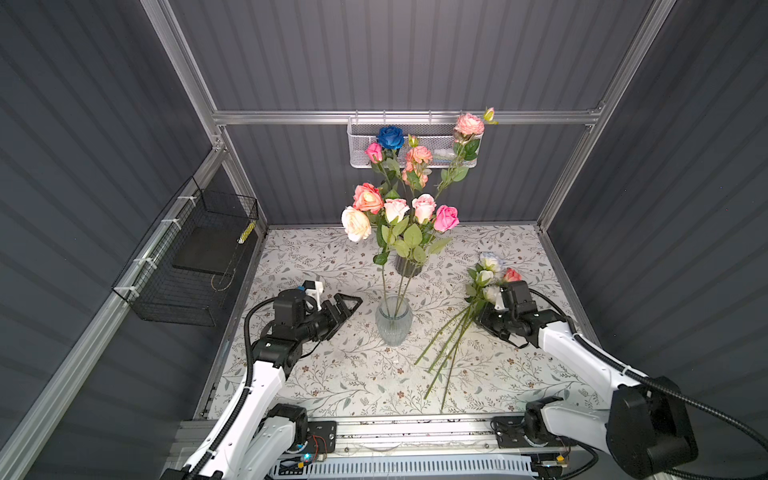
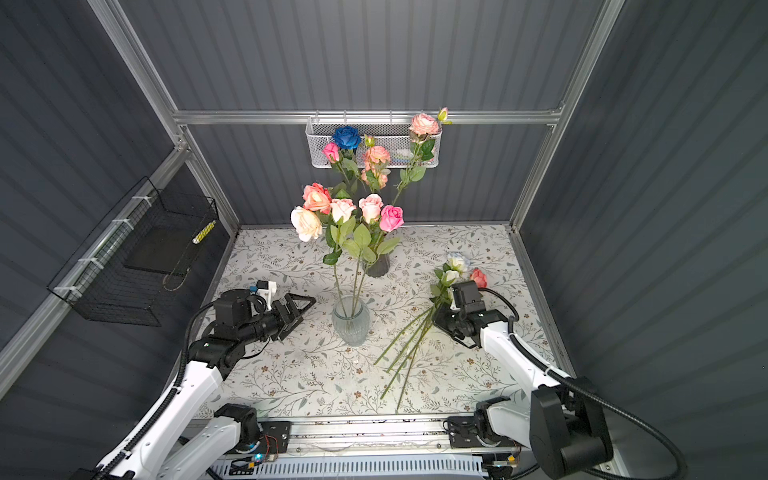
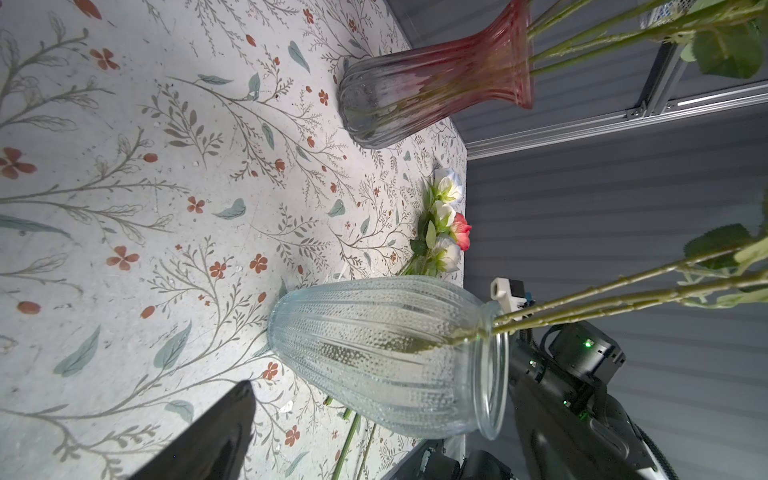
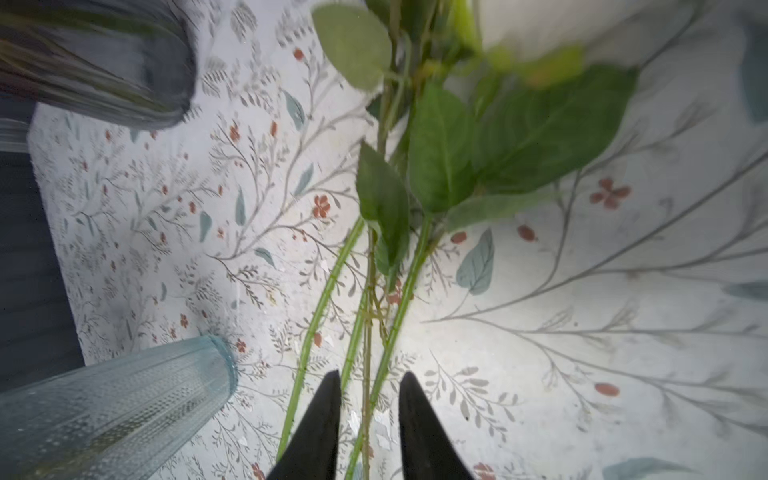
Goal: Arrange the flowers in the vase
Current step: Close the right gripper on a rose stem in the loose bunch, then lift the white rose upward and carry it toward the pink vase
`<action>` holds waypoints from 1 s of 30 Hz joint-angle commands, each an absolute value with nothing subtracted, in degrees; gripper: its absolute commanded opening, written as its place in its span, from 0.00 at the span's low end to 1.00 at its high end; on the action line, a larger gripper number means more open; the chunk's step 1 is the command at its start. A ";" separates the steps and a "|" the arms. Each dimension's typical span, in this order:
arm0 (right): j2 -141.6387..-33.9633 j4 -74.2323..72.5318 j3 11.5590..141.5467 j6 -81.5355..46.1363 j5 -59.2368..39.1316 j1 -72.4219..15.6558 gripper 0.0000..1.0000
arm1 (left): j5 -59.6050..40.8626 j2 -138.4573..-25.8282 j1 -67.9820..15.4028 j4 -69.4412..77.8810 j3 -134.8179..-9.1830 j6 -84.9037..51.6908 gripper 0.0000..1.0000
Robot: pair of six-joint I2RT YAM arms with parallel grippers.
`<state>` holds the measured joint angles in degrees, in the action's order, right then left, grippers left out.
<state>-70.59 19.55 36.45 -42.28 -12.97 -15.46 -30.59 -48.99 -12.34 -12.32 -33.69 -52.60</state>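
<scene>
Dual-arm flower arranging: in both top views we find the vase (image 1: 393, 322) centred on the desk (image 1: 332, 382), loose flowers (image 1: 484, 276) at three o'clock, left tool (image 1: 345, 311) spread wide at nine. Left wrist view: stems in the vase. Right wrist view: right tool (image 4: 370, 376) parted, straddling stems.

Blurred bloom, clipped fingers
In the right wrist view the white rose head (image 4: 540, 25) and the dark vase (image 4: 95, 62) are blurred and cut by the edge; the left wrist view catches both fingers, clipped.
</scene>
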 commanded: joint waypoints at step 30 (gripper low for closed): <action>-85.24 14.12 40.49 -47.45 -13.17 -23.27 0.27 | -32.53 -47.91 -12.68 -11.95 -31.42 -52.28 0.98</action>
